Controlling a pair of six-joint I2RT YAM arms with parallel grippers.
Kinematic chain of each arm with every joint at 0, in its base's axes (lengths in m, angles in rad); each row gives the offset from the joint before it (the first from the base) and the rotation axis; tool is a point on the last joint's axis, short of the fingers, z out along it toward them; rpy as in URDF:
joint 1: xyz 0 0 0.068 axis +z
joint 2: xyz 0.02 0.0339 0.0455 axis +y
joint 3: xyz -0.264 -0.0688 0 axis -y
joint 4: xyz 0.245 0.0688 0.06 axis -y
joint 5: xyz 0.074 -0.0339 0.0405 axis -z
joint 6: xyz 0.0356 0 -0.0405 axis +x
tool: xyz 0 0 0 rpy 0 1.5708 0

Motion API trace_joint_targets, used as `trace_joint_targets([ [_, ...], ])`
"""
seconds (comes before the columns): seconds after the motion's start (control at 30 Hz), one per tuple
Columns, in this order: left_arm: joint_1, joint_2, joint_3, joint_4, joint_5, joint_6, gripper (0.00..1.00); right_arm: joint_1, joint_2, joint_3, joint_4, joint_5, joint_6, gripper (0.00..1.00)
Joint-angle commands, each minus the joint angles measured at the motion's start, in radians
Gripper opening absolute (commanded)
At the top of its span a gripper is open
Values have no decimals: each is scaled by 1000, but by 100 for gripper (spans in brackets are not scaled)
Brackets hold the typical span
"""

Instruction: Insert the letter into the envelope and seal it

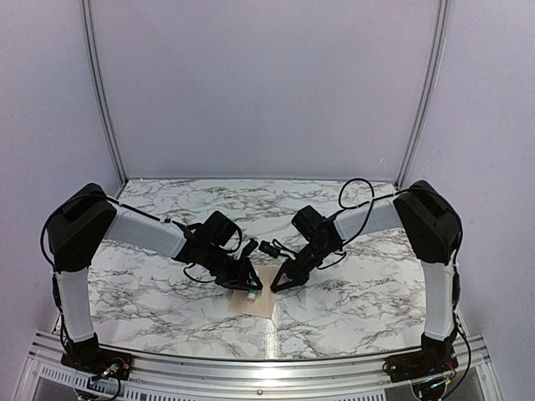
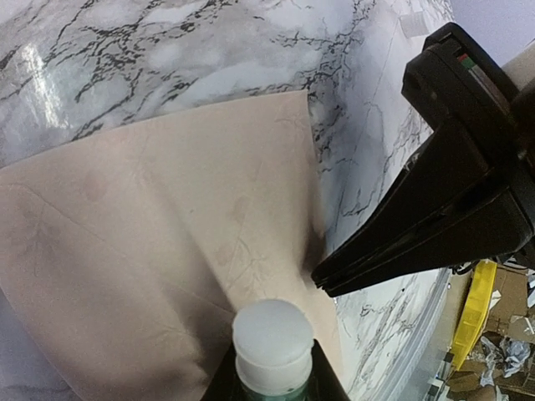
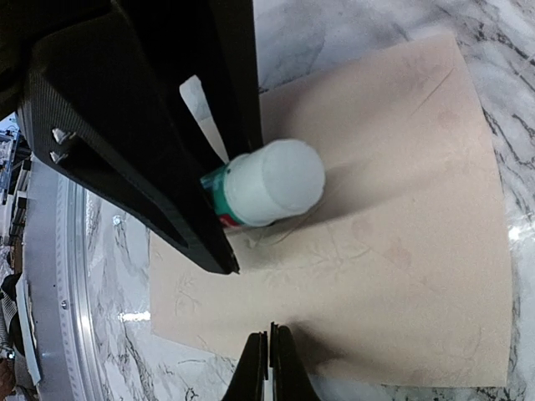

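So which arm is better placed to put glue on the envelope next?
Left. The left gripper holds the glue stick over the envelope; the right gripper is shut, tips at the envelope's edge.

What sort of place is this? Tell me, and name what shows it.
Probably a robot test booth, not a home or office: plain white walls framed by metal rails, a marble-patterned table, and two arms bolted at its near edge, the left arm and the right arm.
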Motion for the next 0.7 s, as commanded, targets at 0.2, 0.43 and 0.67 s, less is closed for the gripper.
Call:
trace_joint_targets([
  [0.2,-13,24,-12,2,42,3,0,-3,40,23,-13,17,-1,3],
  [0.43,-13,48,-11,37,42,-8,0,-7,42,21,-15,15,-2,3],
  [0.67,-13,46,-23,34,37,-9,0,-13,42,20,-16,12,0,3],
])
